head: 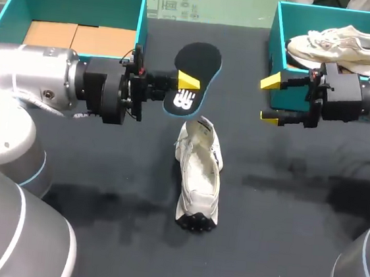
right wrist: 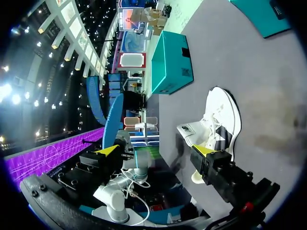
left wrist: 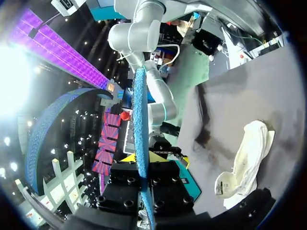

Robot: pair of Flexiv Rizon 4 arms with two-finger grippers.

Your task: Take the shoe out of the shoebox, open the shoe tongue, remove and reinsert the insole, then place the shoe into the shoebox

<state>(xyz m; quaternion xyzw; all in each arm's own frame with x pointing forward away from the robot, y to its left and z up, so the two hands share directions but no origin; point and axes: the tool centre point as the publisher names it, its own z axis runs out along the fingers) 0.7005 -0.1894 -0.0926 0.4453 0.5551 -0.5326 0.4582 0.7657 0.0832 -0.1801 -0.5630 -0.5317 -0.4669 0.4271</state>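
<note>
The insole point(head: 198, 64) is hanging in the upper middle of the head view. The left gripper point(head: 182, 85) is pinching the middle of it from both sides. It is looking thin, light and bendy, so a grip near the middle is probably working best. The white shoe point(head: 198, 173) is lying on the black table point(head: 295, 223), just below the insole. The right gripper point(head: 270, 100) is hovering wide open, holding nothing, by the upper right shoebox point(head: 278, 36). Only the left wrist view is showing the insole edge-on, as a thin blue strip.
</note>
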